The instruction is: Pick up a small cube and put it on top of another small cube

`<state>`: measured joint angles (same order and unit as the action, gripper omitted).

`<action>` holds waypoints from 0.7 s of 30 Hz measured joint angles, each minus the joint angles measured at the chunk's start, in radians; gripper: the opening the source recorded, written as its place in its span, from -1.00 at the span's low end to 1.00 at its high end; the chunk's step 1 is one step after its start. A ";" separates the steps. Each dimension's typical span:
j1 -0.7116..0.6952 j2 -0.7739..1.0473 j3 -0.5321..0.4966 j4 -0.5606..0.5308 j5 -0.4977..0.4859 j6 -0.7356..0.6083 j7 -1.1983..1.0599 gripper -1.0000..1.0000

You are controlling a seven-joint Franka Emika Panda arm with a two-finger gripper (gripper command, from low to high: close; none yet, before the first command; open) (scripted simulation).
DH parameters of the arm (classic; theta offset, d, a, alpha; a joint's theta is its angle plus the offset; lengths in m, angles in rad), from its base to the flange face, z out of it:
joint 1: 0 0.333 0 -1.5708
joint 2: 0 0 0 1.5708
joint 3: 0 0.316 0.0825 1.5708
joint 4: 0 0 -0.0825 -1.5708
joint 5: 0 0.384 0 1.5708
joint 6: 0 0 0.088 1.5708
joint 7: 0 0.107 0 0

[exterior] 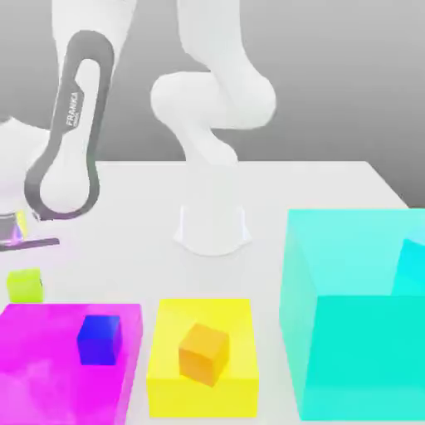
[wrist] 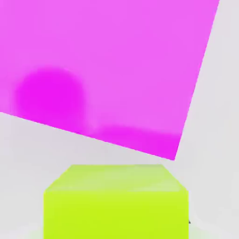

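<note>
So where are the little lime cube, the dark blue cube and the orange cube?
small lime cube (wrist: pixel 116 205), hand view, front face.
small dark blue cube (exterior: pixel 100 340), exterior view, front face.
small orange cube (exterior: pixel 203 353), exterior view, front face.

Exterior view: faces the arm's base (exterior: pixel 212 228) from across the table (exterior: pixel 332 187), high, wide.
Hand view: looks down, close over the lime cube (wrist: pixel 116 203).
Shared: lime cube (exterior: pixel 25 285), magenta block (exterior: pixel 50 357) (wrist: pixel 116 70).

White table (exterior: pixel 332 187), smooth and matte, back edge straight, far right corner visible toward the exterior view's right. Behind it, plain grey backdrop, darker near the top, paler toward the table's edge. Soft, even light; faint blurred shadows on the surface.
</note>
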<state>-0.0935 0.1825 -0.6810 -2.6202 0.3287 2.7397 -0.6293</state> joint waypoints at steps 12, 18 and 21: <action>0.251 -0.279 0.136 0.085 -0.388 -0.295 -0.117 -1.00; 0.281 -0.183 0.145 0.080 -0.274 -0.238 -0.228 -1.00; 0.282 -0.138 0.144 0.071 -0.241 -0.185 -0.253 -1.00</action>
<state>0.1885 0.0448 -0.5372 -2.5487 0.0878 2.5549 -0.8821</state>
